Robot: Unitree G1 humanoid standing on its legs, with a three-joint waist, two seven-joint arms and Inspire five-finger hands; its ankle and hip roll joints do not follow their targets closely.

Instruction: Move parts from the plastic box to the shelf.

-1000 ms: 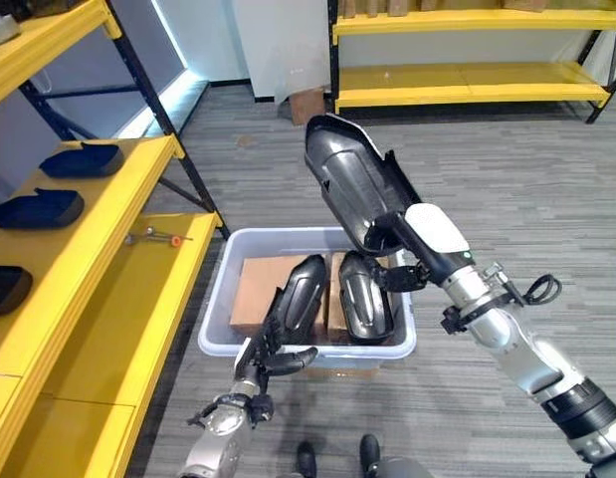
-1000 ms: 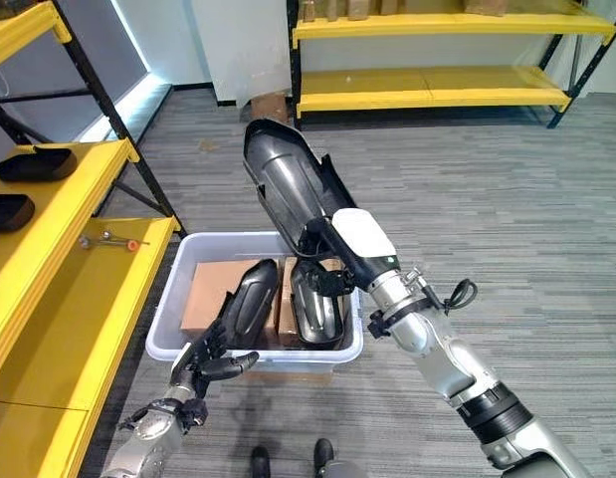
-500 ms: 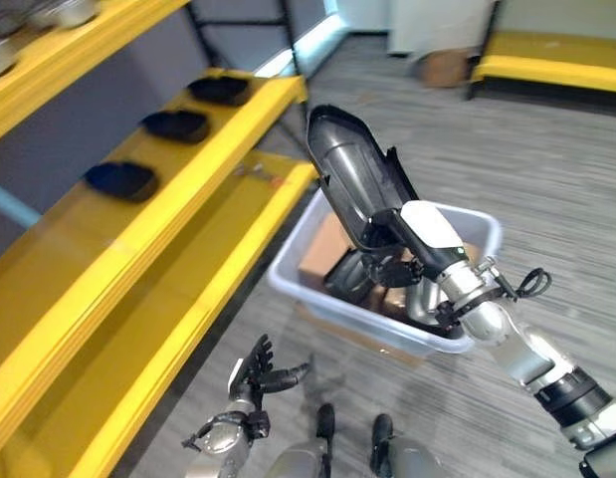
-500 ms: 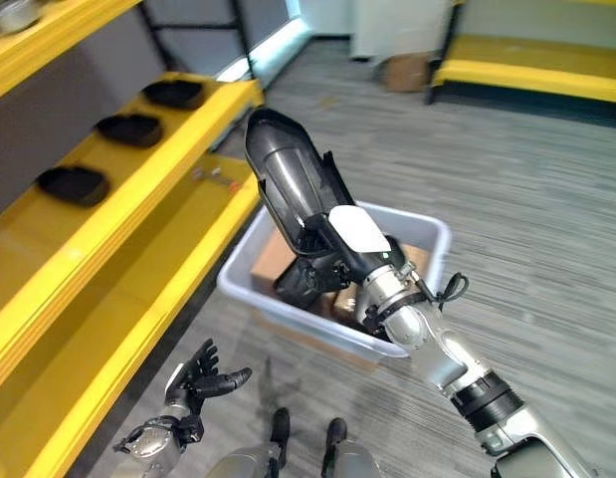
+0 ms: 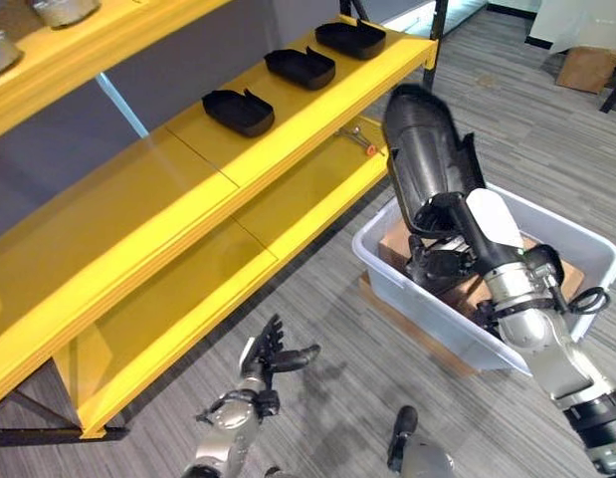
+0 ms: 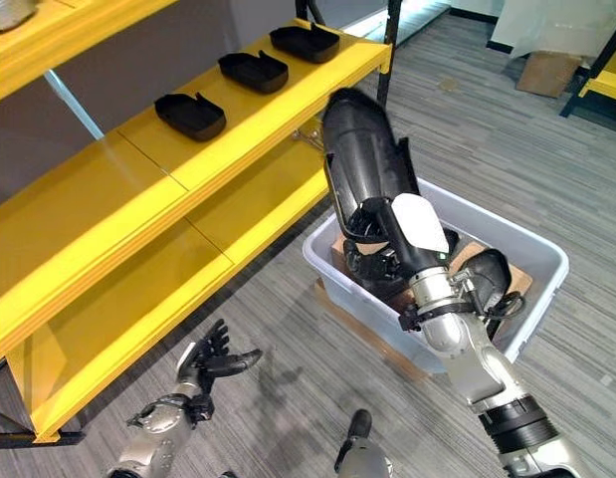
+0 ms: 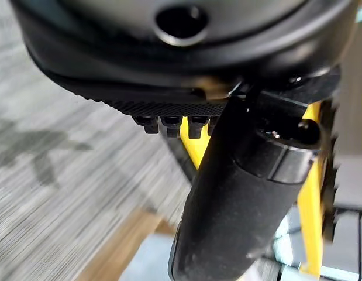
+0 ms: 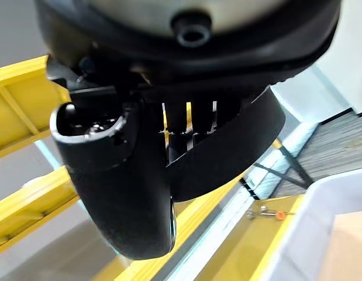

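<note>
Right robot hand (image 5: 449,261), fingers half-hidden, around black part (image 5: 425,149).

I count three black trays on the yellow shelf (image 5: 108,224), up and to the left of my right robot hand (image 5: 437,254): the nearest tray (image 5: 238,111), the middle tray (image 5: 300,67) and the farthest tray (image 5: 350,38). One long black part (image 5: 427,159) stands up out of my right robot hand. One plastic box (image 5: 442,329) sits directly under that hand, and in it I count at least two more black parts, one (image 6: 487,274) just right of the hand and one (image 6: 382,264) below it, plus one cardboard box (image 5: 395,242). One small tool (image 5: 359,139) lies on the lower shelf level. My left robot hand (image 5: 268,356) makes two robot hands in all.
</note>
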